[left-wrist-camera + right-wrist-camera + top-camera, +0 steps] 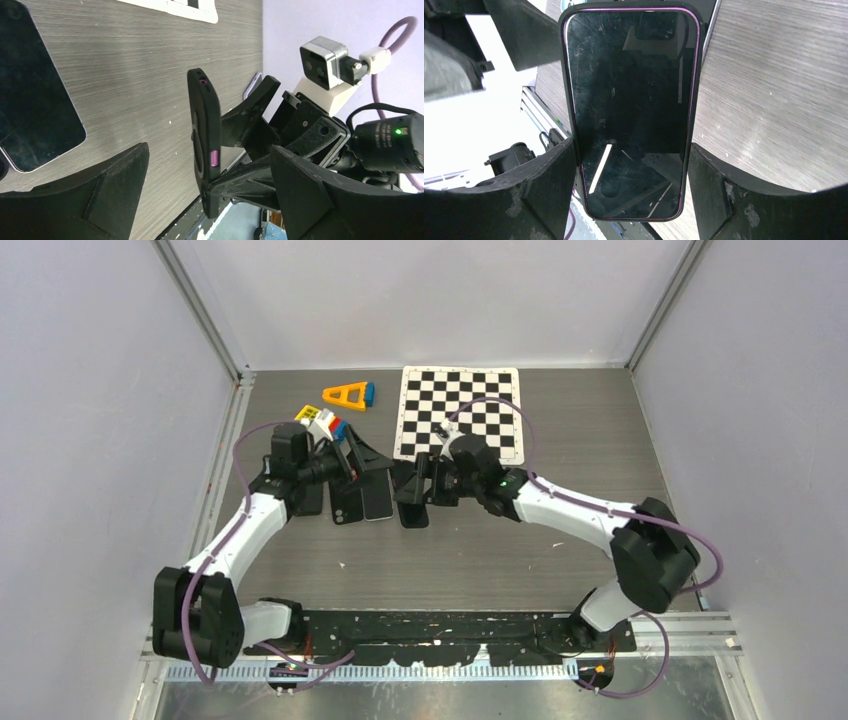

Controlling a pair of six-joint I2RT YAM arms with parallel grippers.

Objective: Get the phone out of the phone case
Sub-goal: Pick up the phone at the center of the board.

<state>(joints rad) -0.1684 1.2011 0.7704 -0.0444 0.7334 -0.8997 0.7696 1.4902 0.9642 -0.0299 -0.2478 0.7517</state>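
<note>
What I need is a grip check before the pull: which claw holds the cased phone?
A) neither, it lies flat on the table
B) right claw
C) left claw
B: the cased phone sits clamped between the fingers of the right claw, while the left claw stands open, holding nothing.

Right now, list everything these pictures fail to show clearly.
Right wrist view: back of the black matte phone case, hidden behind the purple-edged dark phone inside it.
Left wrist view: flat dark phone lying on the grey wood-grain table, cut by the left edge.
Top view: small coloured blocks, too small to identify.
</note>
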